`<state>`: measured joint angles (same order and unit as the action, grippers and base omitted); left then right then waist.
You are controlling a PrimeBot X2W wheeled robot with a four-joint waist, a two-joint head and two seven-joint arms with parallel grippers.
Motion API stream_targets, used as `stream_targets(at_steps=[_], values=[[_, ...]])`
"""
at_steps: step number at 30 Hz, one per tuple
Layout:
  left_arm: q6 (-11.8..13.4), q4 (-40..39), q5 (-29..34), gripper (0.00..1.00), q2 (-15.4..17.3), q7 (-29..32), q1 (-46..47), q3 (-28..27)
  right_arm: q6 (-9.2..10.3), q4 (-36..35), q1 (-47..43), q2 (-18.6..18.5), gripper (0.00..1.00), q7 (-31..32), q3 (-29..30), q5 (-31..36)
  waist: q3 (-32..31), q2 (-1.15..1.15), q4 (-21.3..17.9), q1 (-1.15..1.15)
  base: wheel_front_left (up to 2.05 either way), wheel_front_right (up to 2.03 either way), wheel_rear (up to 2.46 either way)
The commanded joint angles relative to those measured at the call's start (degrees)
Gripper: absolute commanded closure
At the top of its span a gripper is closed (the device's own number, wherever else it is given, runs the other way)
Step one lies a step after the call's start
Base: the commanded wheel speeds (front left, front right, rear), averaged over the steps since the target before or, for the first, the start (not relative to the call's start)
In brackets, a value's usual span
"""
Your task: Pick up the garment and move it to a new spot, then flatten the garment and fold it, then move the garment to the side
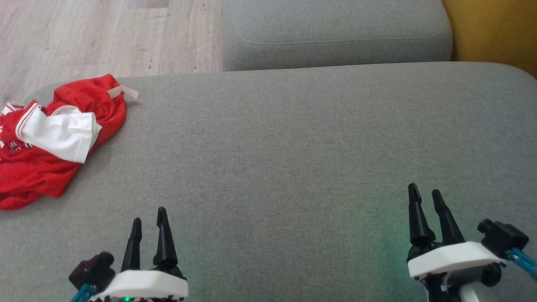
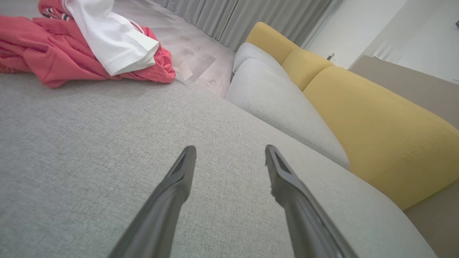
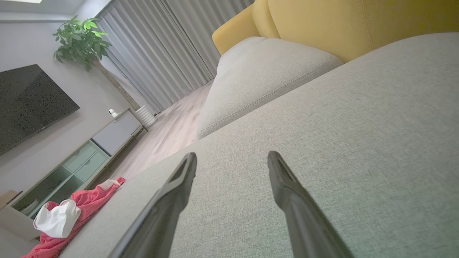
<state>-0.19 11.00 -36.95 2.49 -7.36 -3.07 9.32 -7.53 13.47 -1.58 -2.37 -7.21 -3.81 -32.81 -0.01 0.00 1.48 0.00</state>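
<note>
- Left pincer (image 1: 149, 214): two long black fingers (image 1: 164, 243) tapering to blunt tips, set in a flat white housing (image 1: 142, 286) with rounded corners.
- A small green light (image 1: 126, 299) glows at that housing's lower edge.
- Right pincer (image 1: 424, 189): matching black fingers and white housing.
- A dark boxy camera (image 1: 503, 237) sits on its outer side, above a teal-blue strut (image 1: 522, 260).
- Seen up close, each fingertip has a recessed groove.

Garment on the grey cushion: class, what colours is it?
The garment is red with white parts, clearest in the head view.
</note>
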Motion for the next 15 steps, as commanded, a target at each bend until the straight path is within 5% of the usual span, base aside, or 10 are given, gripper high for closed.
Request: stream_targets(at_steps=[1, 15], values=[[0.3, -1.9, 1.6, 0.0, 0.3, -0.8, 0.7, -0.8, 0.03, -1.8, 1.5, -0.4, 0.0, -1.0, -1.4, 1.8, 0.0, 0.0, 0.0, 0.0, 0.0, 0.0, 0.0], [1.8, -1.2, 10.2, 0.0, 0.3, -3.2, 0.2, 0.6, 0.03, -1.1, 1.5, -0.4, 0.0, -3.3, -2.9, 11.5, 0.0, 0.0, 0.4, 0.0, 0.0, 0.0, 0.0]])
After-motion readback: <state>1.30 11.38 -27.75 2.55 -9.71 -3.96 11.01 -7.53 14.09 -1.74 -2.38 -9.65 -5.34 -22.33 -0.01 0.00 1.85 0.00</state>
